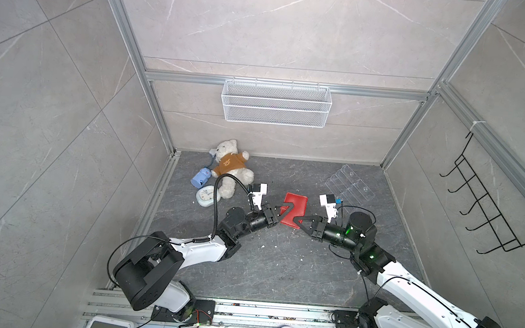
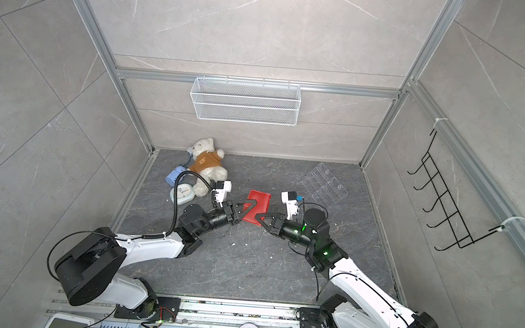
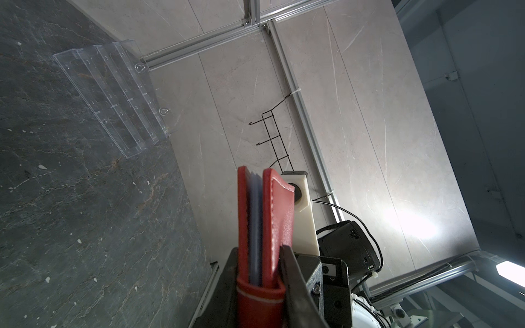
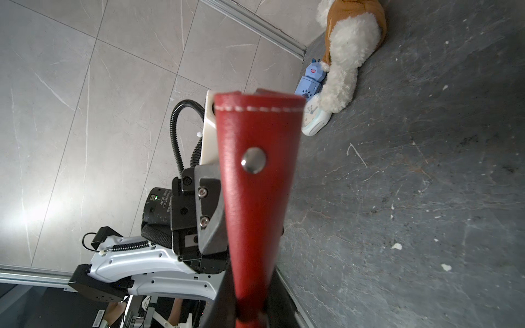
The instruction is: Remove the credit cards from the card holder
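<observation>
Opening step: left gripper and right gripper fingers both clench the card holder; next, pull covers apart.

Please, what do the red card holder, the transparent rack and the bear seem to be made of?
The card holder: probably leather or imitation leather, matte red, fine grain, white stitching; shiny metal snap; bluish clear plastic sleeves inside.
The rack: clear rigid plastic, likely acrylic; glossy, the floor shows through it.
The bear: fluffy white plush; brown fabric sweater.
</observation>
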